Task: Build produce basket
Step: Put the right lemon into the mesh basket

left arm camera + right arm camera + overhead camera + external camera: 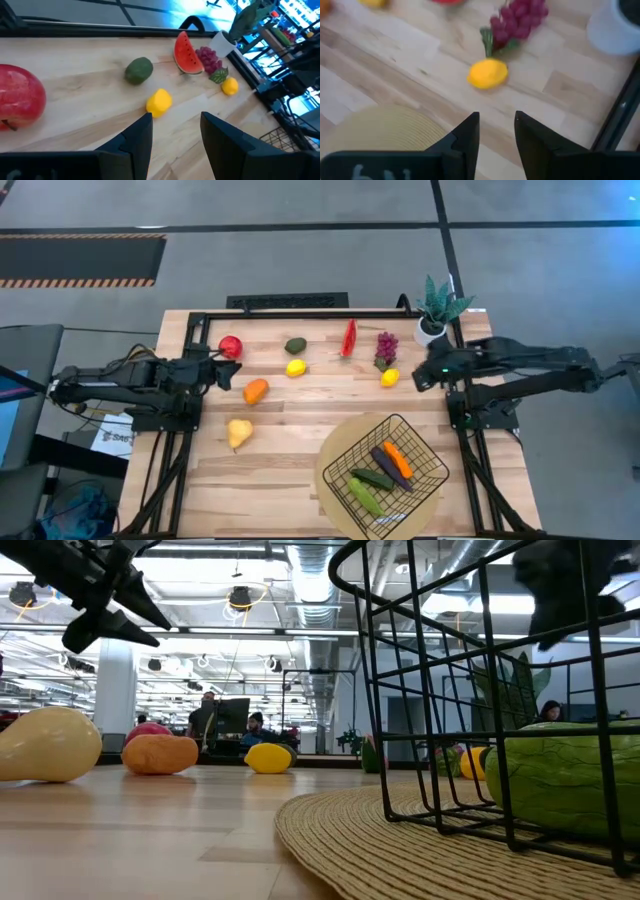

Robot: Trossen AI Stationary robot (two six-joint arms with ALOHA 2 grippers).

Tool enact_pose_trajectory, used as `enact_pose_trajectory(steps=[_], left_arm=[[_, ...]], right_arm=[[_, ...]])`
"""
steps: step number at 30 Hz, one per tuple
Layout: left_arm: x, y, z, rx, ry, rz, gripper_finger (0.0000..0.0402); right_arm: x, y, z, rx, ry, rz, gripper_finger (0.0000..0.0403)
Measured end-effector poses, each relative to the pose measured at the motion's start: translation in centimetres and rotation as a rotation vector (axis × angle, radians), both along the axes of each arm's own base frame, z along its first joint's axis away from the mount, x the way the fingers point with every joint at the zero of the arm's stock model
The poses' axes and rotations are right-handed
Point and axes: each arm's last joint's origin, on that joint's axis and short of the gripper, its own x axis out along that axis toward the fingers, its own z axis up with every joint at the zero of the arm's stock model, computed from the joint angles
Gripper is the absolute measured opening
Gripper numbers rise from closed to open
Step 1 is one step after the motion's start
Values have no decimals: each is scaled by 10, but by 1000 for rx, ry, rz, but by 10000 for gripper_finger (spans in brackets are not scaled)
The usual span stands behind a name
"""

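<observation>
High view puts the left end effector (226,370) at the table's (300,470) 9 o'clock side, its fingers parted by a narrow gap with nothing between them, just beside the apple (230,346) at its 12 o'clock and the orange (256,391) at its 4 o'clock. The pear (238,432) lies toward 6 o'clock from it. The right end effector (421,376) sits at the table's 3 o'clock side, also narrowly parted and empty in the right wrist view, with a lemon (390,377) just beside it at 9 o'clock and the grapes (386,348) above that lemon, toward 11 o'clock. The potted plant (437,308) stands at 12 o'clock from this end effector, at the table's far corner.

Along the far half of the table lie the avocado (295,345), a second lemon (296,367) just at its 6 o'clock, and the watermelon slice (349,338) between avocado and grapes.

The basket (386,475) rests on the round mat (335,500) at the table's 5 o'clock. Inside it lie a carrot (397,459), an aubergine (388,465) touching it, and two cucumbers (368,488) toward the 7 o'clock end.
</observation>
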Motion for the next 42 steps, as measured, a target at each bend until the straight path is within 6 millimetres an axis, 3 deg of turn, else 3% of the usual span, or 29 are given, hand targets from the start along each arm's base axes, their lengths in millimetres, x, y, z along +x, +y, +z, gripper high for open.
enact_pose_trajectory(steps=[7,12,25,30,35,42], left_arm=[[1,-1,1,2,-6,-34,150],[1,-1,1,-6,-6,-48,150],[3,-1,5,69,0,-100,150],[3,-1,4,77,10,-104,150],[3,-1,4,75,11,-106,150],[3,-1,4,73,12,-109,150]], right_arm=[[46,-24,-23,96,49,78,200],[64,-40,-43,179,134,90,227],[102,-57,-85,227,200,-17,235],[107,-57,-96,249,232,-47,235],[109,-57,-93,250,188,-74,235],[105,-55,-87,225,150,-271,235]])
